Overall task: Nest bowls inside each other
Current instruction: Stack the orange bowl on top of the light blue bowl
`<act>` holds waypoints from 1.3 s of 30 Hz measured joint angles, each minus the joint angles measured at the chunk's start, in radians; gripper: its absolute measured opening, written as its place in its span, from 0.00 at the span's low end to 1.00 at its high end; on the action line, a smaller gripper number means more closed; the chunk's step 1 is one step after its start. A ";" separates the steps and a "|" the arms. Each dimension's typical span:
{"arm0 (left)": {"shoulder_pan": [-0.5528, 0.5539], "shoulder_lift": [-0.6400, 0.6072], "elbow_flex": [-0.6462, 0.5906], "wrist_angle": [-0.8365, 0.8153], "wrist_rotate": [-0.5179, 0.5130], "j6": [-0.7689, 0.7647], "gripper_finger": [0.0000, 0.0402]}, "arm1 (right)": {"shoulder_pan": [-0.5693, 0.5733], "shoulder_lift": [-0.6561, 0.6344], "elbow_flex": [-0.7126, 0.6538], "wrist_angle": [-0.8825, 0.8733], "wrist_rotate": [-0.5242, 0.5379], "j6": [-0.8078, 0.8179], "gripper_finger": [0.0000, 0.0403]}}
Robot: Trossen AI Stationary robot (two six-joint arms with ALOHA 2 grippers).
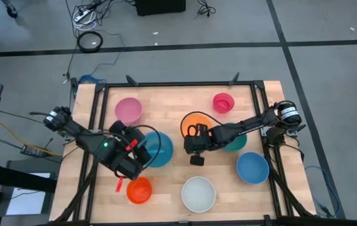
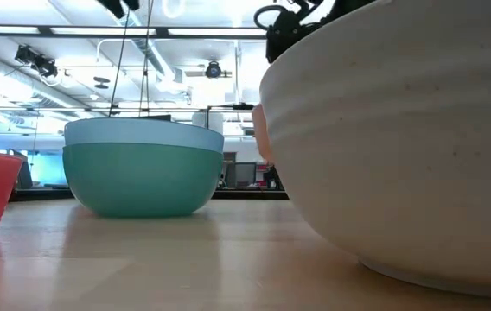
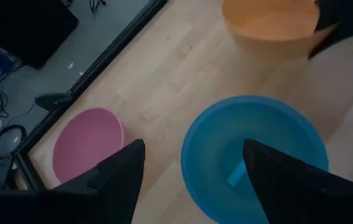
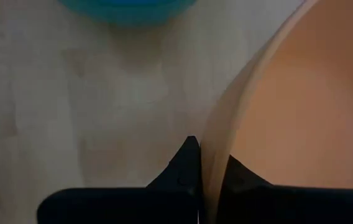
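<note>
My right tool [image 4: 209, 168] is clamped on the round orange plastic bowl's [image 1: 198, 123] rim mid-tabletop; next I lift and nest it.

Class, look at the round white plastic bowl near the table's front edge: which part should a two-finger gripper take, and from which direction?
Probably the rim, from straight above. The round white plastic bowl stands upright, mouth open and empty, so one finger can drop inside and one outside its thin wall. Its curved sides look too wide to span. The right gripper grips the orange plastic bowl the same way.
</note>
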 joint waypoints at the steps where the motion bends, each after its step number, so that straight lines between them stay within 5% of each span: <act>1: -0.004 0.000 -0.013 0.000 0.003 -0.013 0.70 | 0.006 0.000 0.000 -0.001 0.017 -0.005 0.00; 16: -0.023 0.000 -0.128 0.000 -0.031 -0.060 0.70 | 0.034 0.000 0.001 0.192 0.070 -0.050 0.00; 39: -0.022 -0.220 -0.184 -0.001 -0.098 -0.012 0.62 | 0.005 -0.001 0.106 0.623 -0.288 -0.104 0.00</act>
